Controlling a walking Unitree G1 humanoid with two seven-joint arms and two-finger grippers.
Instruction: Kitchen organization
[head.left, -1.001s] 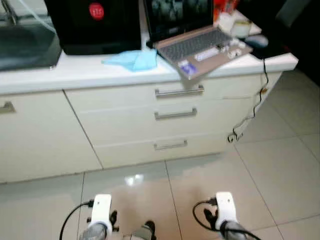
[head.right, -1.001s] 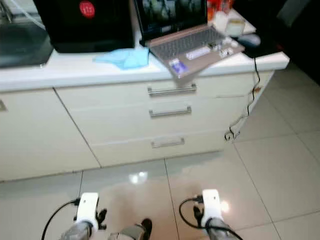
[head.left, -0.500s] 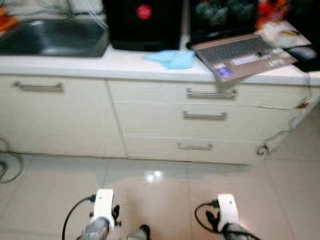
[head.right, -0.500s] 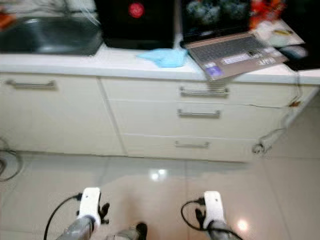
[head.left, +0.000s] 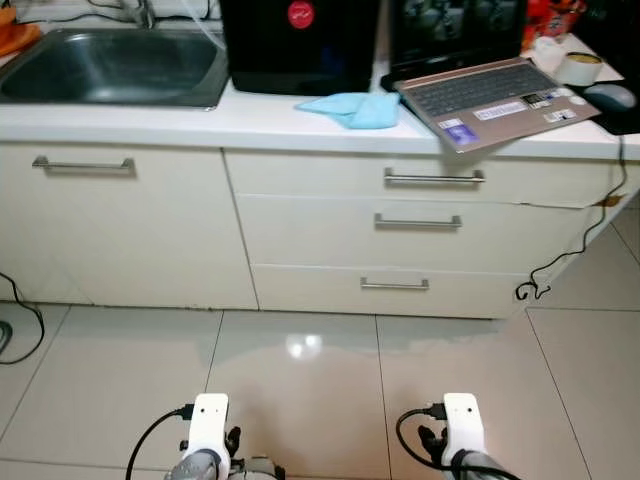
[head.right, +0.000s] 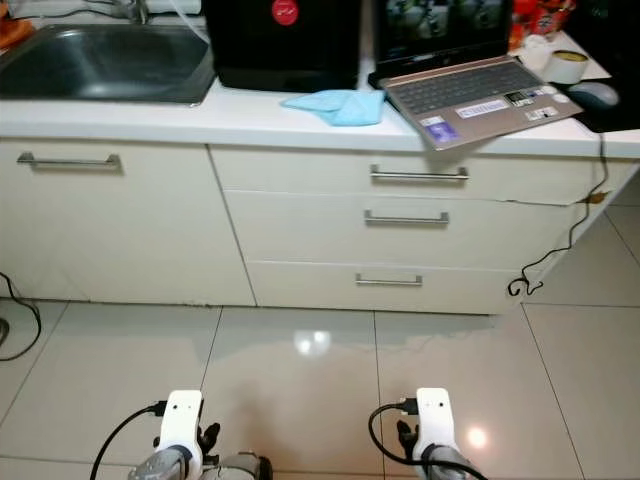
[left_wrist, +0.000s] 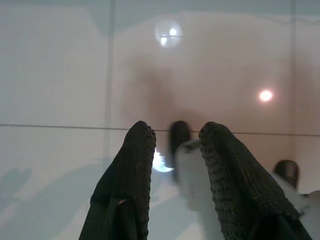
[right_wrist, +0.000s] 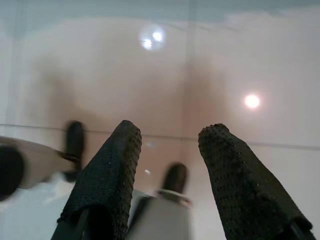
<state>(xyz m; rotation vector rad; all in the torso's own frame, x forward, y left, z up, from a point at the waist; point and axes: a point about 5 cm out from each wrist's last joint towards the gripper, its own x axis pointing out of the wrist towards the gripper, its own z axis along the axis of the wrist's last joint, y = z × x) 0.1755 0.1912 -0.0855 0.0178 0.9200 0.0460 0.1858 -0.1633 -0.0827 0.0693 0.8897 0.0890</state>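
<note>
Tidying is looking barely begun: left claw (left_wrist: 172, 150) and right claw (right_wrist: 167, 150) are hanging parted and empty, while blue cloth (head.left: 352, 107) and laptop (head.left: 497, 92) are lying on the table (head.left: 180, 118).

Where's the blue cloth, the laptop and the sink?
blue cloth (head.left: 352, 107): left eye view, middle of the crumpled cloth.
laptop (head.left: 490, 88): left eye view, on its keyboard.
sink (head.left: 110, 66): left eye view, inside the steel basin.

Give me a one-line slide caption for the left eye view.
Robot faces white kitchen drawers; open laptop overhangs the countertop beside a blue cloth, sink at left, both arms low over tiled floor.
</note>
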